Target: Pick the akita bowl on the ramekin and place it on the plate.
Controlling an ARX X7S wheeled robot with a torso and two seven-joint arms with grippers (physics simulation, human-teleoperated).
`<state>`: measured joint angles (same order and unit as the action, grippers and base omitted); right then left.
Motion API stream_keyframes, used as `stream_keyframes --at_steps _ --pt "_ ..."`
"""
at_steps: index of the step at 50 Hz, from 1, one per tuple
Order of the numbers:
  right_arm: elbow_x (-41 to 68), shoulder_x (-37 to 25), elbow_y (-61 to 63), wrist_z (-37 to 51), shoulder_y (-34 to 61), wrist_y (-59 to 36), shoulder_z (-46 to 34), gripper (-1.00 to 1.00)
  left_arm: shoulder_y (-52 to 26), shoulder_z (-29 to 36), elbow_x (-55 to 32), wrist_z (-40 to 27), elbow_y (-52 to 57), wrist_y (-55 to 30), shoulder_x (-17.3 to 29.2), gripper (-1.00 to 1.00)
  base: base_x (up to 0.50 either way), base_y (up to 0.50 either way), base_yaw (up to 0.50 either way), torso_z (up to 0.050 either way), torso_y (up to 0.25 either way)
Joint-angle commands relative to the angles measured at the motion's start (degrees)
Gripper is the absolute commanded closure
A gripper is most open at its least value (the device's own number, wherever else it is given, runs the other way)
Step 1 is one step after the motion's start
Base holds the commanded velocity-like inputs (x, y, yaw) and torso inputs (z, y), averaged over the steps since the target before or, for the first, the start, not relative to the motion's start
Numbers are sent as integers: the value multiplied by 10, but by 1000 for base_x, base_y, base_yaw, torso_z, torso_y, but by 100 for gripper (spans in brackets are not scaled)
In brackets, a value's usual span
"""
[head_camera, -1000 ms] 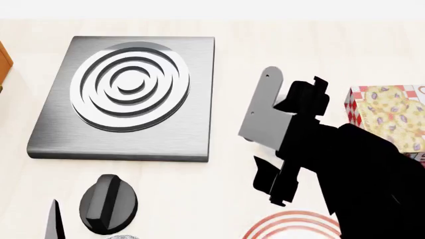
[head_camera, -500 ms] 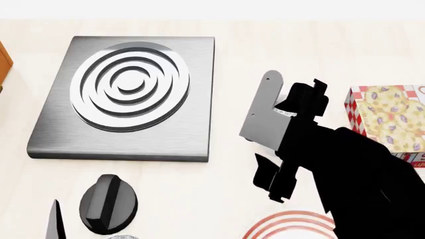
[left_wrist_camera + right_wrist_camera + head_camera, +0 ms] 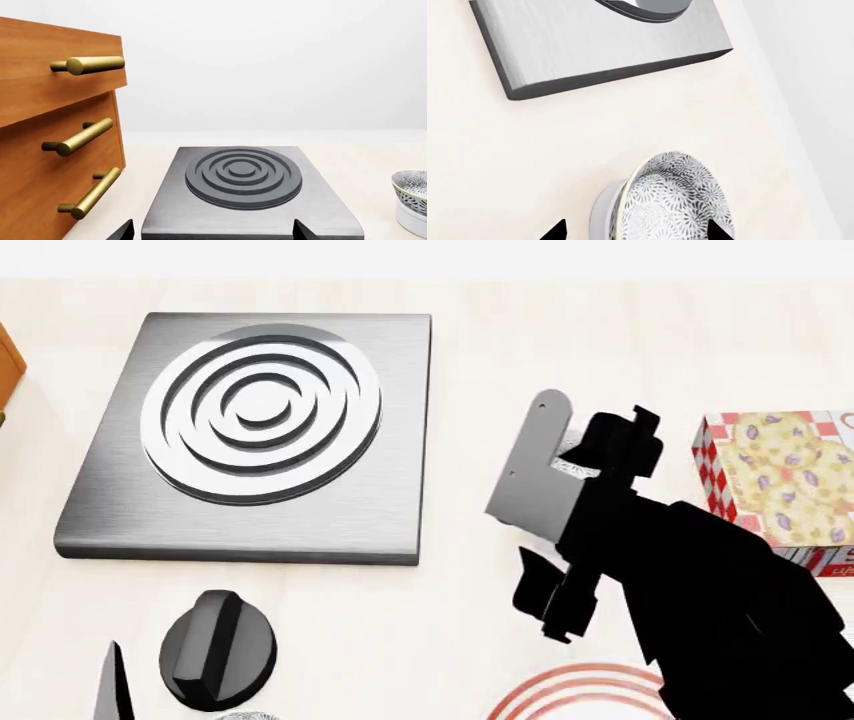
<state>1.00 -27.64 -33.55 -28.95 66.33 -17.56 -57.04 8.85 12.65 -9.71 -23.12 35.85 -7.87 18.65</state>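
Just ahead of our right gripper [image 3: 635, 231], in the right wrist view, the akita bowl [image 3: 674, 200] sits on the ramekin [image 3: 602, 207], whose white wall shows at one side beneath it. Our two dark fingertips [image 3: 555, 233] stand apart, one at each side of the stack, closed on nothing. The risk we see is the jaws closing low and catching the ramekin along with the bowl, or one tip nudging the bowl's rim and tipping it off its perch. In the head view our right arm hides most of the bowl, and only an arc of the plate [image 3: 577, 687] with its red rings shows at the lower edge. The left wrist view looks over the hob [image 3: 244, 190] beside the wooden drawers [image 3: 57, 135]; only the tips of the left gripper [image 3: 211, 231] show, well apart.
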Motion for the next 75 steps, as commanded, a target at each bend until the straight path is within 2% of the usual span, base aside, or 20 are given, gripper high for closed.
stream_keyframes --at_steps 1,12,29,30,57,75 --pt "-5 15 -49 11 4 25 -1 -100 -1 2 -2 -2 -1 0 2 -100 0 0 0 0 0" --pt "-8 44 -121 20 13 59 -2 -100 -3 2 -6 -4 -3 0 3 -100 0 0 0 0 0" --pt "-3 48 -114 28 4 57 2 -100 -4 4 -8 -7 -5 2 6 -100 0 0 0 0 0" --pt "-4 46 -109 28 4 54 1 100 -3 4 -8 -7 -4 2 6 -100 0 0 0 0 0" --pt "-9 32 -88 29 -2 54 -4 100 -8 12 -10 -10 -13 -5 9 -100 0 0 0 0 0" --pt "-19 -40 48 3 31 -46 2 100 -11 15 -19 -8 -17 -1 10 -100 0 0 0 0 0"
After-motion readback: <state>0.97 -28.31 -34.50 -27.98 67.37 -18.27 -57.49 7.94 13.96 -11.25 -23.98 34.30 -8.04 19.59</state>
